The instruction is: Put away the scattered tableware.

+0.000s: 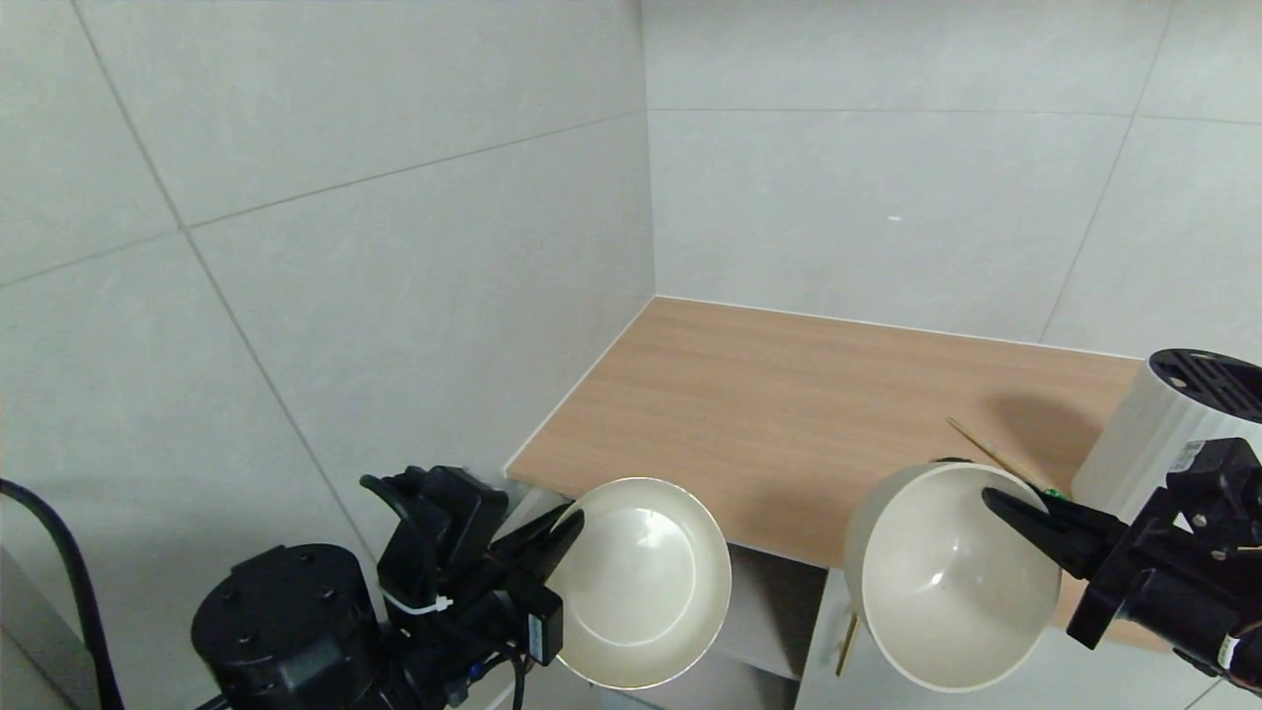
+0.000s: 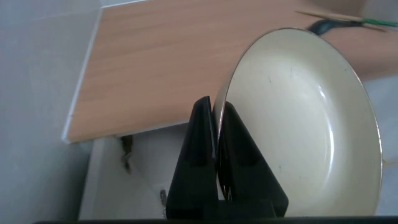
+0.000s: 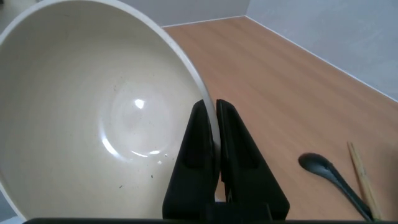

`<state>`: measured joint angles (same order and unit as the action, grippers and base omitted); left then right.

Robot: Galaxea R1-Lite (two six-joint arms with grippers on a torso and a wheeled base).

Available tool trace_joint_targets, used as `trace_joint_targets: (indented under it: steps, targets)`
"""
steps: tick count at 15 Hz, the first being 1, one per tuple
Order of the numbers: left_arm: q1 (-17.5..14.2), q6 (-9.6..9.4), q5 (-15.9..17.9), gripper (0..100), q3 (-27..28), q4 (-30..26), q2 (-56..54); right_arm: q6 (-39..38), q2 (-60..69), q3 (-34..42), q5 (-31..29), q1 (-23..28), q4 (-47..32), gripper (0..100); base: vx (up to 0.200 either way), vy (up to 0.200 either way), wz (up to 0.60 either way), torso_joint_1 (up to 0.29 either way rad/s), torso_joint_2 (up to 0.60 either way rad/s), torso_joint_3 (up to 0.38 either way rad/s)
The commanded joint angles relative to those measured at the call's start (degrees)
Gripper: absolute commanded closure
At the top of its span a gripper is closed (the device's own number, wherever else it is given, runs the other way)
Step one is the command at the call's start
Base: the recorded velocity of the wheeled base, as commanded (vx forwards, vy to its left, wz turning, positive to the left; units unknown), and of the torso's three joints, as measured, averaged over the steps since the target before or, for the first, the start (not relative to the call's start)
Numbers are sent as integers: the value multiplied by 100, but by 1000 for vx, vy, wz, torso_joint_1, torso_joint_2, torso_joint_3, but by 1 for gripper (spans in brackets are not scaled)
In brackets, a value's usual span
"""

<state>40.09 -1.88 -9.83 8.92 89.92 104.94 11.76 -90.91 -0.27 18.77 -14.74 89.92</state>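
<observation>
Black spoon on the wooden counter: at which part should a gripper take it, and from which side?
Take the black spoon by its thin handle, just behind the head, from straight above, fingers across it. It lies flat on the counter, so a side approach finds nothing to pinch. A chopstick lies beside it, seemingly closest at the handle's far end; gripping there would likely catch both.

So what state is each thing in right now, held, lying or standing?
Plate: held tilted, rim clamped in left fingers.
Bowl: held tilted, rim clamped in right fingers.
Chopsticks: lying flat on the counter.
Black spoon: lying on the counter beside the chopsticks.
White holder: standing upright.
</observation>
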Motion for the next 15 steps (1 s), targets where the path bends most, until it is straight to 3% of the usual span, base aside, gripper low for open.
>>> trace_joint_targets:
  steps: [1, 5, 15]
  targets:
    - [-10, 3, -11, 100, 4, 8, 44, 1, 3, 0, 4, 6, 8, 100, 0, 0, 0, 0, 0, 0]
    - [-54, 12, -11, 100, 31, 8, 115, 10, -6, 0, -14, 68, 8, 100, 0, 0, 0, 0, 0, 0]
    - [7, -6, -2, 100, -251, 8, 150, 45, -41, 9, -14, 15, 8, 100, 0, 0, 0, -172, 338, 161]
